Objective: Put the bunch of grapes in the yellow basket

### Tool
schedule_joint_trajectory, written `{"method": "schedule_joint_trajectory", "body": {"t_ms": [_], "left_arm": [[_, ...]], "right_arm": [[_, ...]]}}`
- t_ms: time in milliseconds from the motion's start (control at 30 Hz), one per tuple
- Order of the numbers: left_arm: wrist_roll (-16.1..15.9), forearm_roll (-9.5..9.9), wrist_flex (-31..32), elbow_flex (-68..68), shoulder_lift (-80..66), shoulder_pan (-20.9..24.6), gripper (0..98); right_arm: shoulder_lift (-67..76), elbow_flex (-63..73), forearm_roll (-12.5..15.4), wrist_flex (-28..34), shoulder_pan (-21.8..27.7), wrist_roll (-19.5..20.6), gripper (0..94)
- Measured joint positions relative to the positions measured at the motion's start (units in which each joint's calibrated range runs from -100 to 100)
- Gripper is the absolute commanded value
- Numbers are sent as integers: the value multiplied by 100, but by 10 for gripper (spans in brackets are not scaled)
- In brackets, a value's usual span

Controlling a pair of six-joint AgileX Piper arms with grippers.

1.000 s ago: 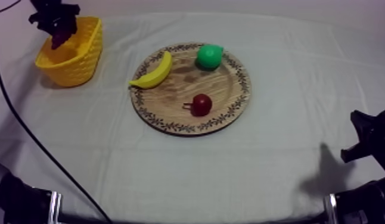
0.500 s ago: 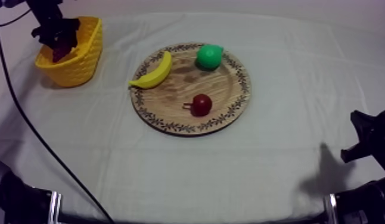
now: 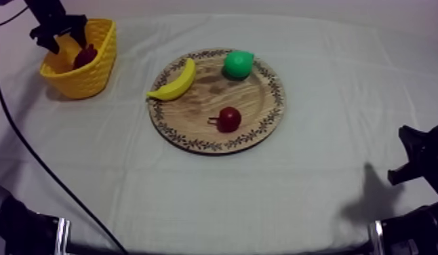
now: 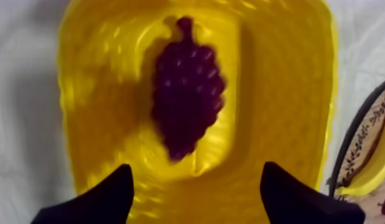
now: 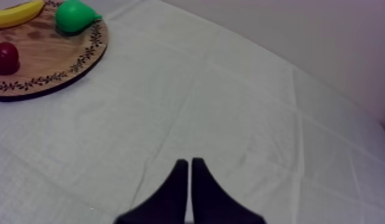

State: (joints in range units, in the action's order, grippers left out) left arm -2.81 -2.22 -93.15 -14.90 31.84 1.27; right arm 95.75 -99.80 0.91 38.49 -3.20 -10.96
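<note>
**Left gripper** (image 4: pixel 196 177)
- The two black fingers (image 4: pixel 105 199) are spread wide, with nothing between them.
- They hang above the open mouth of the yellow woven basket (image 4: pixel 81 107).
- The dark purple bunch of toy grapes (image 4: pixel 186 101) lies on the basket floor. It is beyond the fingertips, in line with the gap between them and clear of both fingers.
- The stem end of the bunch points away from the fingers.
- The grapes are in the basket and not gripped.
- In the top view this gripper is over the basket's open mouth, and the bunch shows inside the basket, just beside the fingers on their board side.

**Right gripper** (image 5: pixel 189 164)
- The fingers (image 5: pixel 177 190) are pressed together into a narrow wedge and pinch nothing.
- They sit low over the grey-white cloth (image 5: pixel 242 107).
- The round wooden board with a patterned rim (image 5: pixel 46 62) lies ahead of the fingertips and off to their left, well apart from them.

**On the board**
- A small red fruit (image 5: pixel 5 56).
- A green toy pear (image 5: pixel 75 16).
- A yellow toy banana (image 5: pixel 16 13), the farthest of the three from these fingers. In the top view one end reaches over the rim on the basket side.

The board lies between the right fingers and the basket. The basket stands just beside the board's rim, with cloth showing between them.
</note>
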Motion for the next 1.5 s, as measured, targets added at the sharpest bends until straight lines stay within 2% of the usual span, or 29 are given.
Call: {"method": "schedule_joint_trajectory", "body": {"t_ms": [900,1267,1500], "left_arm": [[133,-6,75,1868,-2256,45,787],[-211,-76,929,2991,-3435,-12,798],[-402,-199,1417,3556,-4394,38,784]], "right_arm": [[0,0,0,0,0,0,3],[0,0,0,0,0,0,3],[0,0,0,0,0,0,3]]}}
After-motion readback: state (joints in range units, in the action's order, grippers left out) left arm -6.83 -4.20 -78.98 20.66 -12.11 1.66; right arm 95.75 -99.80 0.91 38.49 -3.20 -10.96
